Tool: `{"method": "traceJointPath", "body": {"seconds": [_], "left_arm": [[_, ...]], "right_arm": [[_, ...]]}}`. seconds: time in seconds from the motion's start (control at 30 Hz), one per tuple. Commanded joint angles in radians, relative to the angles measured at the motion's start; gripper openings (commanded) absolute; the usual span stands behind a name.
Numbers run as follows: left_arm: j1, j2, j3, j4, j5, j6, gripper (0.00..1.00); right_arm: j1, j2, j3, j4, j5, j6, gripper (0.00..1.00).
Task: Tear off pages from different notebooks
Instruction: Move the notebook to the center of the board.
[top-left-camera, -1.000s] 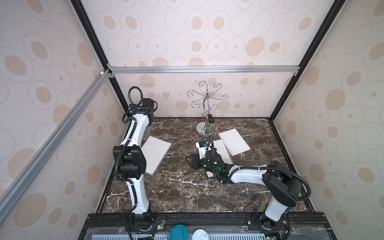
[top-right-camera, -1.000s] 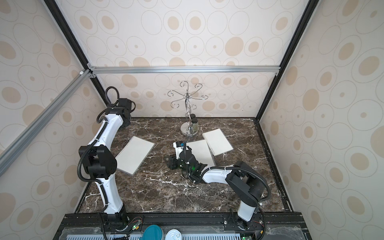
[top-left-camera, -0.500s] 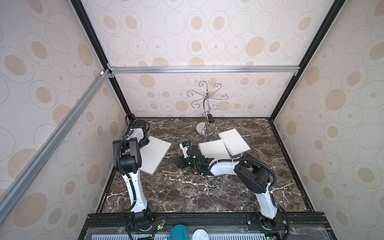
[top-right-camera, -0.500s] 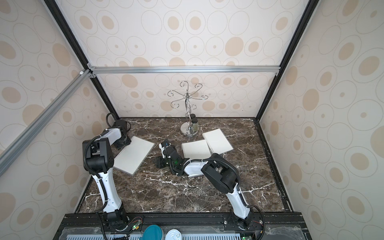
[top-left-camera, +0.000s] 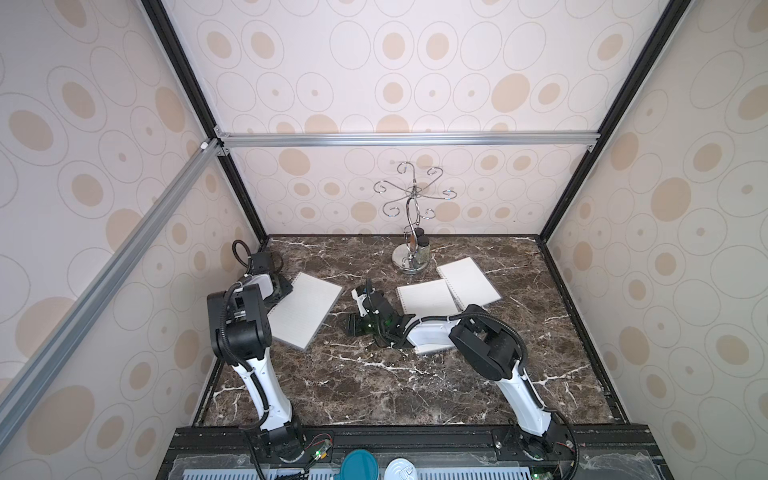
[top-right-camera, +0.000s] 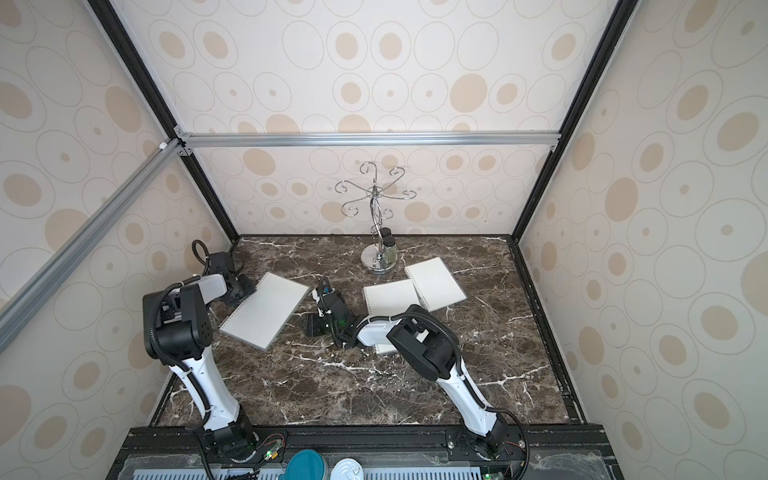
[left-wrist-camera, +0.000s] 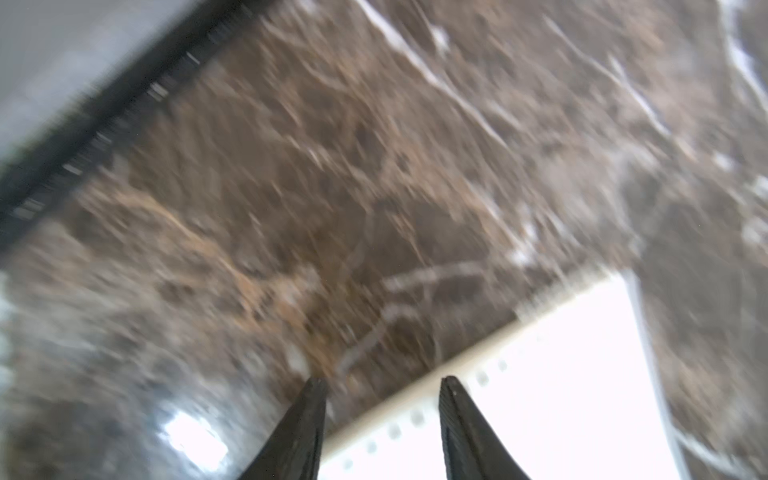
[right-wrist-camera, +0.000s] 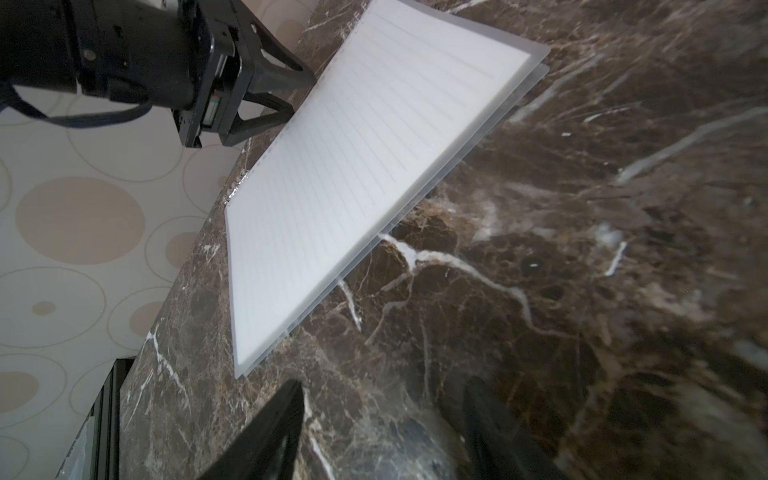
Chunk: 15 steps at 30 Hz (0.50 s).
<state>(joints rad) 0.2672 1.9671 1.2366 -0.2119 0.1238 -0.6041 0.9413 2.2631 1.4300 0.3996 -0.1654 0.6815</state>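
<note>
A lined notebook (top-left-camera: 305, 313) with a translucent cover lies at the left of the marble table (top-left-camera: 374, 395), also seen in the right wrist view (right-wrist-camera: 353, 166). My left gripper (top-left-camera: 284, 289) is at its coil edge. The left wrist view is blurred. In it the left gripper (left-wrist-camera: 382, 384) is open, with the white punched edge (left-wrist-camera: 415, 415) showing between the fingers. My right gripper (top-left-camera: 352, 327) hovers low over bare marble just right of that notebook, open and empty (right-wrist-camera: 386, 399). Two more notebooks (top-left-camera: 424, 297) (top-left-camera: 467, 282) lie overlapping at the back right. No loose pages are clearly seen.
A chrome hook stand (top-left-camera: 411, 232) with two small dark jars (top-left-camera: 422, 245) at its base stands at the back centre. Patterned walls enclose three sides. A white strip (top-left-camera: 428, 349) shows under the right forearm; I cannot tell what it is.
The left arm folded down and brought its gripper almost straight down to the notebook's coil edge. The right arm swung left, away from the middle notebook, and its jaws widened.
</note>
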Motion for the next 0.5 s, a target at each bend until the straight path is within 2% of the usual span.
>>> {"method": "traceJointPath", "body": {"seconds": [0.0, 0.1, 0.23, 0.47], "left_arm": [[-0.032, -0.061, -0.134, -0.013, 0.165, -0.006, 0.44], [-0.071, -0.153, -0.269, 0.022, 0.136, -0.013, 0.45], [-0.123, -0.230, -0.451, 0.125, 0.192, -0.048, 0.43], [-0.315, -0.399, -0.718, 0.261, 0.144, -0.166, 0.42]], "right_arm": [[-0.002, -0.004, -0.011, 0.010, 0.015, 0.018, 0.67], [-0.018, -0.036, -0.070, 0.035, 0.036, 0.026, 0.67], [-0.050, -0.107, -0.188, 0.095, 0.057, 0.034, 0.67], [-0.098, -0.304, -0.434, 0.138, 0.100, 0.029, 0.67]]}}
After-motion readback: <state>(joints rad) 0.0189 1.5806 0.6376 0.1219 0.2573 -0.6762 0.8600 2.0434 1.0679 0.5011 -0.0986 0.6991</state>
